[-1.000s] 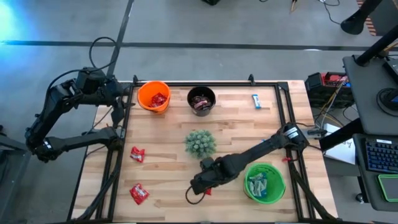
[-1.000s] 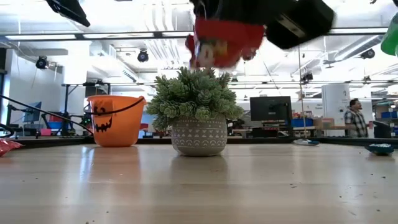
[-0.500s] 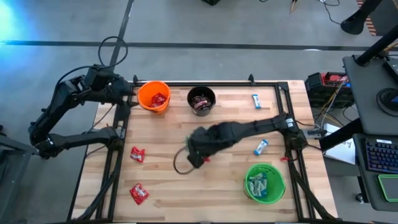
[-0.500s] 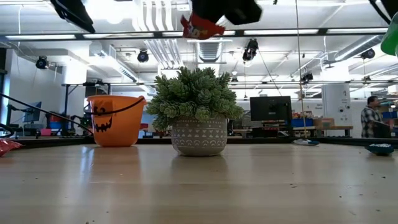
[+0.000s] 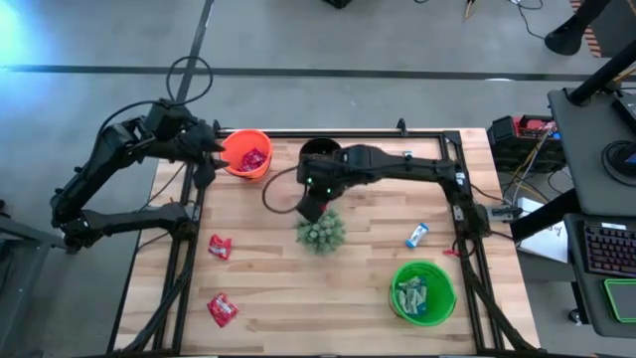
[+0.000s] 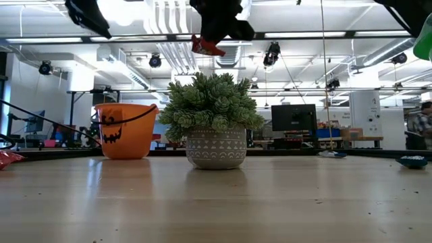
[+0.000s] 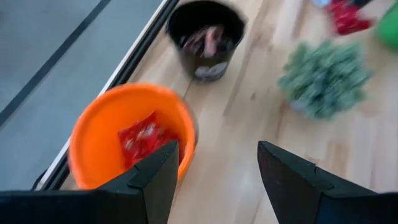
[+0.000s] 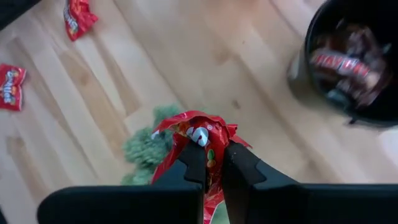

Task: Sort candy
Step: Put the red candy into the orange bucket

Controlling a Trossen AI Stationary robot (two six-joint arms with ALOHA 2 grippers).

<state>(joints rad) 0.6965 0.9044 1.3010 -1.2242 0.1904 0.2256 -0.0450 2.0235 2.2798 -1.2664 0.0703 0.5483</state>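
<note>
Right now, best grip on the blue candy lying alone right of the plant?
Come straight down on the blue candy. It lies flat and slanted on bare wood, clear of the plant and green bucket. Probably pinch across its narrow middle, fingers square to its long axis.

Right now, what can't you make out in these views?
- Print on the crumpled red candy wrapper: right wrist view, folded, and the shut right hand covers it.
- Count of sweets in the round black plastic bucket: left wrist view, blurred.
- Contents of the orange plastic pumpkin bucket: low view, wall hides them.
- Open left hand: frame bottom cuts it.
</note>
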